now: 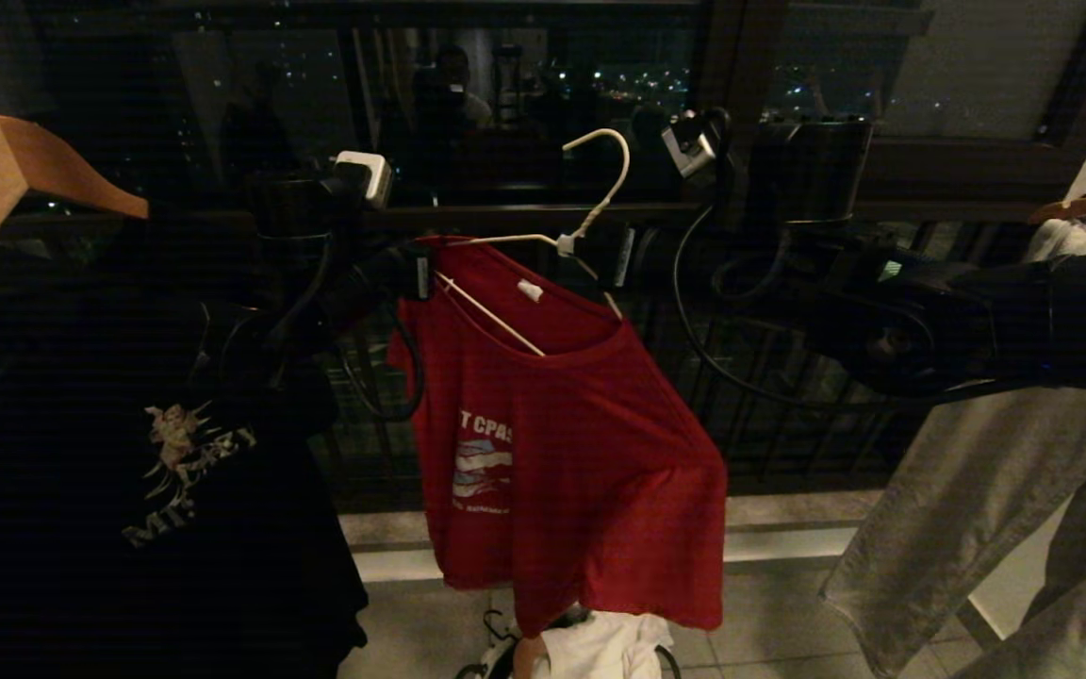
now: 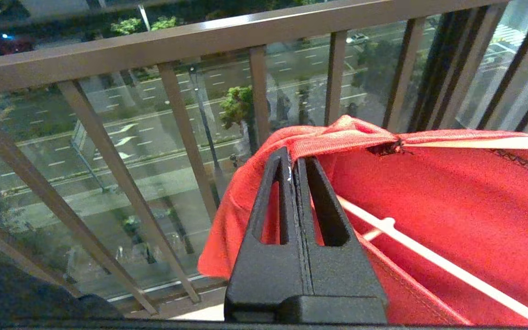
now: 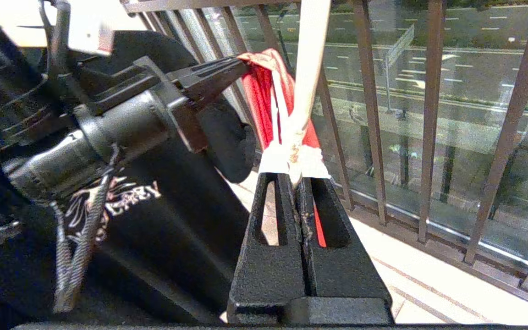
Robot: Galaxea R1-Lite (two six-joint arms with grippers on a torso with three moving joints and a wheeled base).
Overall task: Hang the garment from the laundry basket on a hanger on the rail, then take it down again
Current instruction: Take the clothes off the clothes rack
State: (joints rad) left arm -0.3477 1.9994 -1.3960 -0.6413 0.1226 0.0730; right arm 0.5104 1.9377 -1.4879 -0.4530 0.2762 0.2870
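The red garment (image 1: 581,424) hangs from the white wire hanger (image 1: 604,179), one wire arm showing inside the neck opening. My left gripper (image 1: 420,273) is shut on the garment's shoulder edge (image 2: 337,137), beside the hanger's wire (image 2: 429,261). My right gripper (image 1: 604,255) is shut on the hanger's twisted neck (image 3: 294,156), just under the hook. The hook stands free in front of the dark window. The rail is out of view. The laundry basket (image 1: 496,655) sits on the floor below the garment, mostly hidden by its hem.
A black printed T-shirt (image 1: 175,453) on a tan wooden hanger (image 1: 24,170) hangs close on the left. Grey trousers (image 1: 958,509) hang on the right. Balcony railing bars (image 2: 255,114) stand just behind. White cloth (image 1: 609,646) lies in the basket.
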